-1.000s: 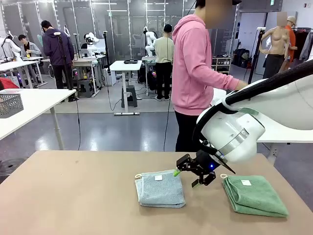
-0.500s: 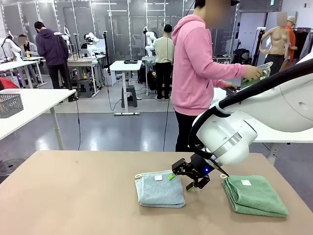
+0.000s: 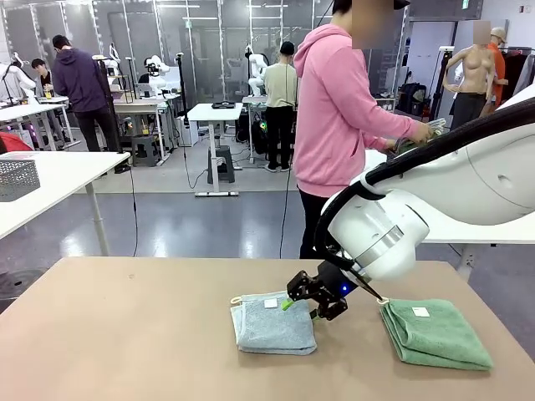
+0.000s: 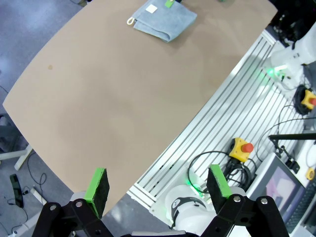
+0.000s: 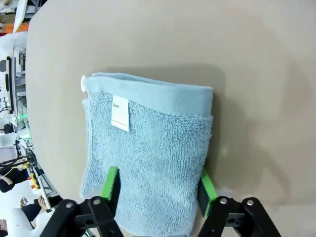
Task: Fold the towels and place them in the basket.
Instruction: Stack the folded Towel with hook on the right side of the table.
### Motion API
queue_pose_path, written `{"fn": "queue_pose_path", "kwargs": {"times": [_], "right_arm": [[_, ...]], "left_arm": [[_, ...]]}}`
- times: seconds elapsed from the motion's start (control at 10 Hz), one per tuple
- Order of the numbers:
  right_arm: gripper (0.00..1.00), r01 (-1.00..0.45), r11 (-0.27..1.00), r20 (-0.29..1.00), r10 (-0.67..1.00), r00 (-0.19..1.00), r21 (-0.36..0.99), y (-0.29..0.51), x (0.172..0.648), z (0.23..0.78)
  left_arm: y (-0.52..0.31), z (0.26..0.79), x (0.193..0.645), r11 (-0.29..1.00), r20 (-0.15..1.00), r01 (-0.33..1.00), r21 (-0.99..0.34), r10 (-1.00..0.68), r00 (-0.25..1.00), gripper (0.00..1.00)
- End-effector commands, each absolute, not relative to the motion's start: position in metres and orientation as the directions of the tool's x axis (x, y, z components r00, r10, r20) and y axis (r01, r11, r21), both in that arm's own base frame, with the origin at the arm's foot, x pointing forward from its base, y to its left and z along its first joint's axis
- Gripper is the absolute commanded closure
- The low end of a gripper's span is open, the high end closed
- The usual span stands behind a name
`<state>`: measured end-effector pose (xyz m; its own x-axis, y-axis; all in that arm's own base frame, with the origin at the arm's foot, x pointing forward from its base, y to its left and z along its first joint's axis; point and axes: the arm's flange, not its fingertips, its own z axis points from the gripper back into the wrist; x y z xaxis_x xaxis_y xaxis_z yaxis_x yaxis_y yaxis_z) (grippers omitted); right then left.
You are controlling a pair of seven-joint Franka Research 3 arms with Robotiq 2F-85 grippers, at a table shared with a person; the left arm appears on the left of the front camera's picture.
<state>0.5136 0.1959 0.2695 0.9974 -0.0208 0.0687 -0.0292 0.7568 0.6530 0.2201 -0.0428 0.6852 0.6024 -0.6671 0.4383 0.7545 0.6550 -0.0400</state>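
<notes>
The folded pale blue-grey terry towel [image 5: 150, 163] lay on the tan table [image 3: 125, 334], left of the folded mint green one [image 3: 435, 332], and the right gripper [image 5: 157, 190] straddled its soft, limp edge, fingers apart, not yet clamped.

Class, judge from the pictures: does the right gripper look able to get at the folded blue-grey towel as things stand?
Probably yes. The right gripper already straddles one end of the blue-grey towel, a green pad on either side, and only the towel lies between them.
</notes>
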Motion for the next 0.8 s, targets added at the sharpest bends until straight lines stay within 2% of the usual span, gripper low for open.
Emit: {"fn": "queue_pose_path", "kwargs": {"times": [0.0, 0.1, 0.2, 0.3, 0.7], "right_arm": [[1.0, -0.026, 0.74, 0.059, -0.019, 0.998, 0.672, 0.205, 0.516, 0.26], [1.0, -0.025, 0.741, 0.058, -0.019, 0.998, 0.671, 0.207, 0.516, 0.259], [0.88, -0.025, 0.738, 0.058, -0.02, 0.998, 0.674, 0.21, 0.517, 0.259], [0.98, -0.027, 0.738, 0.06, -0.019, 0.998, 0.674, 0.212, 0.517, 0.26], [1.0, -0.02, 0.741, 0.061, -0.029, 0.998, 0.671, 0.225, 0.515, 0.263]], "left_arm": [[-0.044, 0.685, 0.219, 0.653, 0.437, 0.757, -0.036, -0.67, 0.599, 0.0], [-0.044, 0.685, 0.219, 0.653, 0.437, 0.757, -0.036, -0.67, 0.599, 0.0], [-0.044, 0.685, 0.219, 0.653, 0.437, 0.757, -0.036, -0.67, 0.599, 0.0], [-0.044, 0.685, 0.219, 0.653, 0.437, 0.757, -0.036, -0.67, 0.599, 0.0], [-0.044, 0.685, 0.219, 0.653, 0.437, 0.757, -0.036, -0.67, 0.599, 0.0]]}}
